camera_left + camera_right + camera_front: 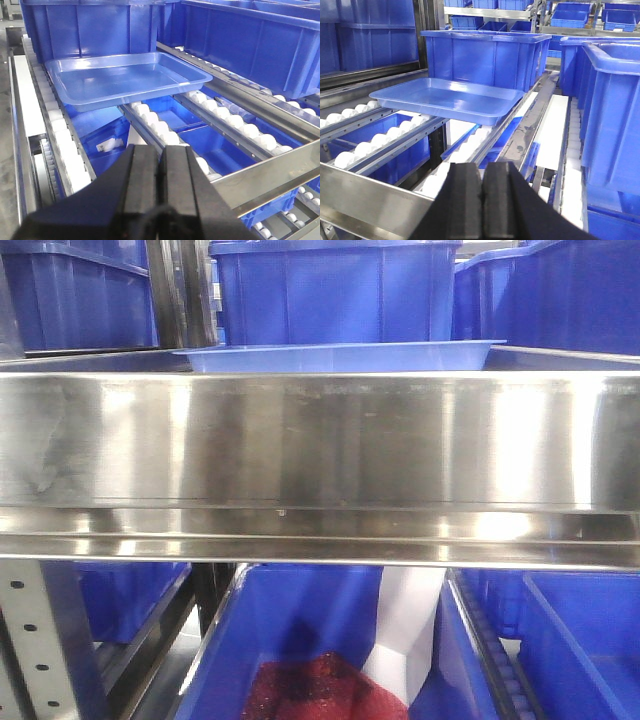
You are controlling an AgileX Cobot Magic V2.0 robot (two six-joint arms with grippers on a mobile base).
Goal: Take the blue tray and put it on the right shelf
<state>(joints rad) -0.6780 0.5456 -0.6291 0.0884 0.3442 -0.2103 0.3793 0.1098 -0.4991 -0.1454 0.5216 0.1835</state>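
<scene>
Warehouse rack, blue bins everywhere. Front view: wide shiny steel rail of the shelf fills the middle, perforated grey upright lower left; the light blue tray peeks just above the rail, sitting on the shelf in front of a deep dark blue bin. Below the rail another bin holds something red and a white piece. Left wrist view: my left gripper sits low in frame, black fingers pressed together, nothing between them, well short of the tray. Tray lies flat on white roller tracks, empty, its back edge near a deep bin; more deep bins to the right, steel front rail crossing lower right. Right wrist view: my right gripper also closed tight, empty, apart from the tray. Tray rests on the rollers, deep bin just behind it, another bin at the right, steel rail at lower left.
</scene>
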